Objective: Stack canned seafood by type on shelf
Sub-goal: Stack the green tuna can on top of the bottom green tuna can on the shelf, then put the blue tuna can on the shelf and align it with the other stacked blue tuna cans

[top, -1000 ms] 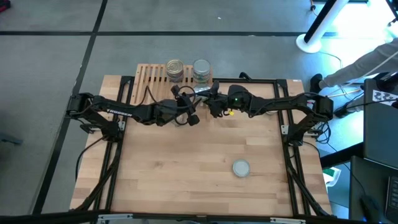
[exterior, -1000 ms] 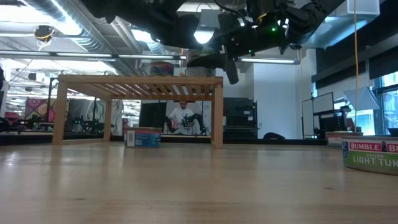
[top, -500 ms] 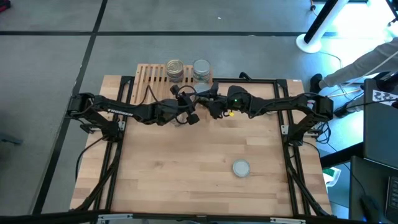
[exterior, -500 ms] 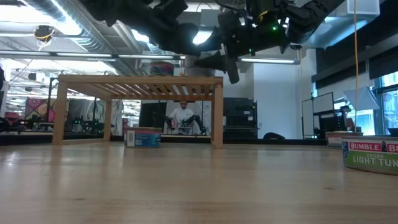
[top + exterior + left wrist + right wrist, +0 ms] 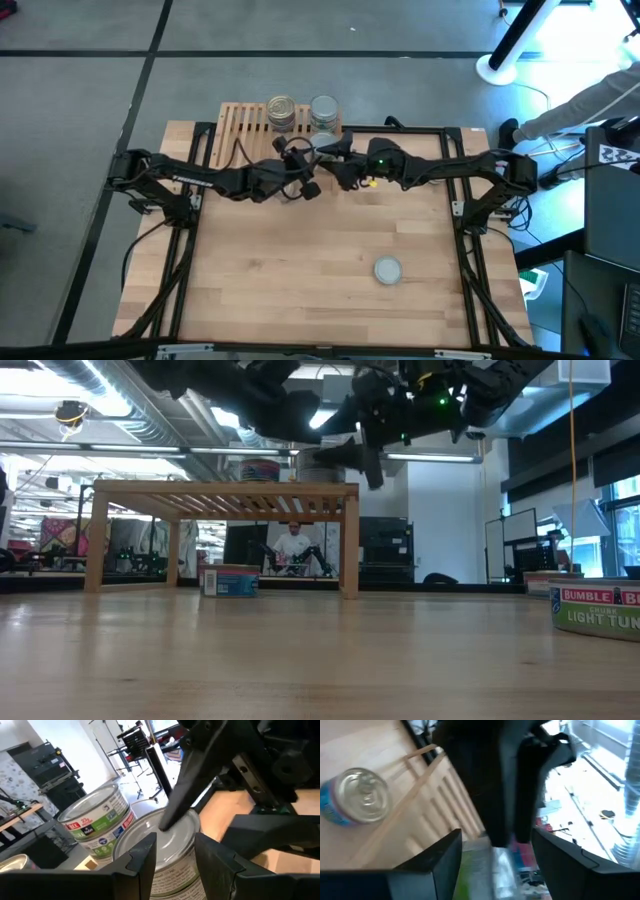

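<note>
The shelf (image 5: 240,125) stands at the table's far edge. On its slats are three stacks of canned seafood, one gold-lidded (image 5: 282,110) and two silver-lidded (image 5: 324,110). My right gripper (image 5: 333,150) is open and rolled on its side at the nearer silver stack. One finger (image 5: 192,780) reaches over the top tin's lid (image 5: 170,832) and the other (image 5: 270,827) lies lower, beside the stack. My left gripper (image 5: 175,865) is level just short of the same tin, its fingers apart with nothing between them. My right gripper's upper fingertip (image 5: 167,822) hangs right at the silver lid (image 5: 162,837) of the top tin, coming level from the table's right. I cannot tell whether it touches the lid. The tin sits upright on its stack.
A loose silver-lidded tin (image 5: 388,270) lies on the table toward the near right. A blue-labelled tin (image 5: 230,581) sits on the table under the shelf. The two arms meet close together in front of the shelf's right end. People stand in the room beyond.
My right gripper has spread its fingers while staying in place at the nearer silver stack. The top tin stays on the stack.
</note>
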`<move>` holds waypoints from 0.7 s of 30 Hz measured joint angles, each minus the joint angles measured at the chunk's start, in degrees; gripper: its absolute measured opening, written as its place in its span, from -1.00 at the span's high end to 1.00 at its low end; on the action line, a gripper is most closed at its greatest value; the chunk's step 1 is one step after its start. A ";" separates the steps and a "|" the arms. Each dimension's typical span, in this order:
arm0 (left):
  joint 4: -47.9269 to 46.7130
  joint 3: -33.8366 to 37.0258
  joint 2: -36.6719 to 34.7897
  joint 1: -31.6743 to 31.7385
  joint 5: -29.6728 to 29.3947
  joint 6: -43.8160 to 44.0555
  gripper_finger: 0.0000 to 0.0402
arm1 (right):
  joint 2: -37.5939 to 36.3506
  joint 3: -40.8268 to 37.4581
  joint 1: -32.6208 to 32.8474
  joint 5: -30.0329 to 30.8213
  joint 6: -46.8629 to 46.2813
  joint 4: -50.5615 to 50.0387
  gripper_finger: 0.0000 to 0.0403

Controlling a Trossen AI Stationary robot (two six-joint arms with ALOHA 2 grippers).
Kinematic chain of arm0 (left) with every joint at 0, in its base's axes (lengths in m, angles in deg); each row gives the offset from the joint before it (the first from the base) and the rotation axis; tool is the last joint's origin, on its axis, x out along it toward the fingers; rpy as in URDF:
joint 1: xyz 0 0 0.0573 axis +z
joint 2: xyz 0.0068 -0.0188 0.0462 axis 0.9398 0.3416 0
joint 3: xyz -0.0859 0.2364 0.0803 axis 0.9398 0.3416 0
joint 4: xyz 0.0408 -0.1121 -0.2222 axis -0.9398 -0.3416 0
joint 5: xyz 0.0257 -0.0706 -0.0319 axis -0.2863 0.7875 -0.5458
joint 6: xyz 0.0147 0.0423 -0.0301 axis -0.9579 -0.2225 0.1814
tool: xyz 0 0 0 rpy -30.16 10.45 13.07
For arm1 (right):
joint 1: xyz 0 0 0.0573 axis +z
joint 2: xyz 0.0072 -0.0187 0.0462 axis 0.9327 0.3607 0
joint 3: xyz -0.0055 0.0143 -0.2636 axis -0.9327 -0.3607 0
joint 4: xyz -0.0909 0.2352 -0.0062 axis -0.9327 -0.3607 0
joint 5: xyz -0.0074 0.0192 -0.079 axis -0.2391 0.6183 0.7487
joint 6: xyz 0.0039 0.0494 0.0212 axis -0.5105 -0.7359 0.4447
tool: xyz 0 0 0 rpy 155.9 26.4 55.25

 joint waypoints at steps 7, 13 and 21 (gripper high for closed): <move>1.04 -0.11 -2.33 -2.39 0.39 -2.77 0.36 | -4.23 -0.04 3.82 5.80 0.09 0.96 -0.18; 0.27 -0.17 -4.81 -5.46 0.14 -2.93 0.36 | -9.26 -0.04 8.09 15.07 0.08 -1.69 -0.18; -1.53 -0.17 -6.48 -11.51 0.31 -2.86 0.36 | -14.86 -0.07 15.66 32.78 -1.73 -10.05 -0.18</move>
